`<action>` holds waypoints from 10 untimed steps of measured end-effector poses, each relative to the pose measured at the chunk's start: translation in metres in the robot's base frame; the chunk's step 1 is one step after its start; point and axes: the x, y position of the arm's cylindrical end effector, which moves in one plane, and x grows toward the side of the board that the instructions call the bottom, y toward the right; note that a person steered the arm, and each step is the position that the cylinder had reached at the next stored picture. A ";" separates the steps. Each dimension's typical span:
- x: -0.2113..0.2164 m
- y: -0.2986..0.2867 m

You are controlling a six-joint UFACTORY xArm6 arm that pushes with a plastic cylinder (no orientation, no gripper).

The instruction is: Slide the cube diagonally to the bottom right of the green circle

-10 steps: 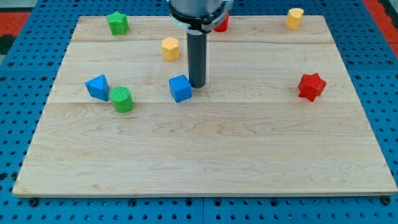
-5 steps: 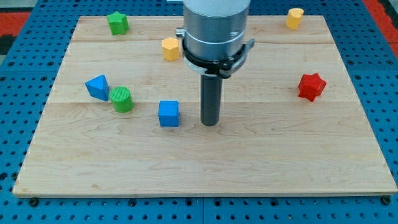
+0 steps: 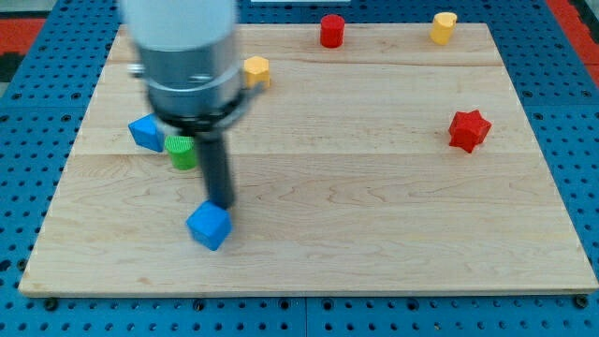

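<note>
The blue cube (image 3: 209, 227) lies near the view's bottom left of the wooden board (image 3: 374, 215), turned on a corner. My tip (image 3: 221, 203) stands just above and to the right of it, touching or nearly touching its top edge. The green circle (image 3: 182, 153), a short green cylinder, sits up and to the left of the cube, partly hidden by my arm. The cube is below and slightly to the right of the green circle.
A blue triangular block (image 3: 145, 132) sits just left of the green circle. A yellow block (image 3: 255, 70) is just right of my arm. A red cylinder (image 3: 331, 30) and a yellow block (image 3: 444, 26) are at the top. A red star (image 3: 469, 130) is at the right.
My arm has swung from the middle to the view's left and down. The blue cube has slid down and left and has rotated. The green star at the top left is now hidden.
</note>
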 end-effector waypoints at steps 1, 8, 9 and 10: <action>0.000 -0.056; 0.082 0.059; 0.076 0.010; 0.054 0.050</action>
